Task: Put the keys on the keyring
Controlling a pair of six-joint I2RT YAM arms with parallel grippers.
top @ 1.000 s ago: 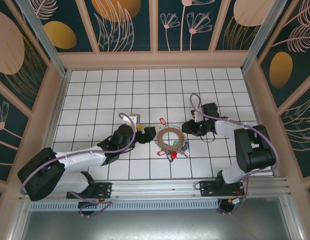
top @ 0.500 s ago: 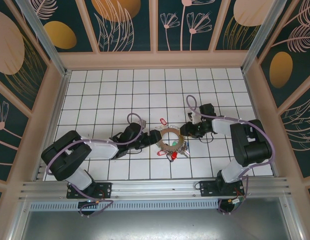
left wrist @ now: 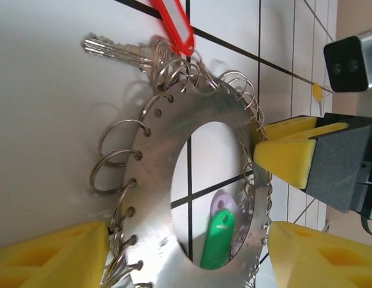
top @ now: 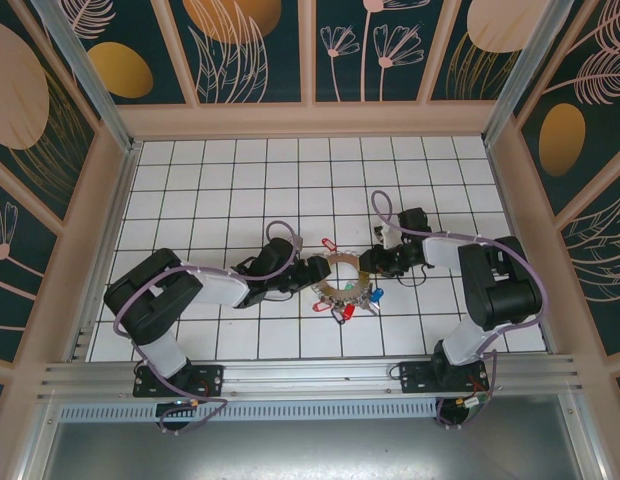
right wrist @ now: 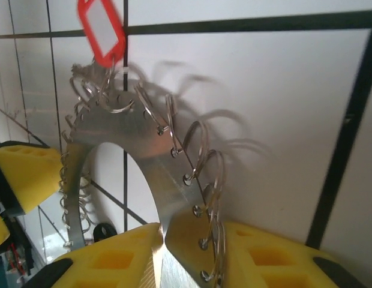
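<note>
The keyring (top: 342, 259) is a flat silvery ring plate fringed with small wire loops, lying on the tiles mid-table. My right gripper (top: 368, 263) is closing on its right edge; the plate (right wrist: 174, 174) runs down between the yellow pads (right wrist: 114, 261). My left gripper (top: 315, 271) is open at the ring's left side, and its yellow fingers (left wrist: 51, 255) stand wide on either side of the plate (left wrist: 168, 180). A silver key (left wrist: 117, 51) and a red tag (left wrist: 174, 24) hang at the far rim. Green (left wrist: 217, 237) and purple (left wrist: 225, 201) tags show through the hole.
Red tags (top: 340, 312) and a blue tag (top: 378, 294) hang or lie at the ring's near side. Wooden walls (top: 105, 230) close in the white tiled floor on the left, right and back. The metal rail (top: 310, 375) with both arm bases runs along the near edge.
My left arm has swung right until its open fingers straddle the ring's left side. My right gripper has closed in on the ring's right edge.
</note>
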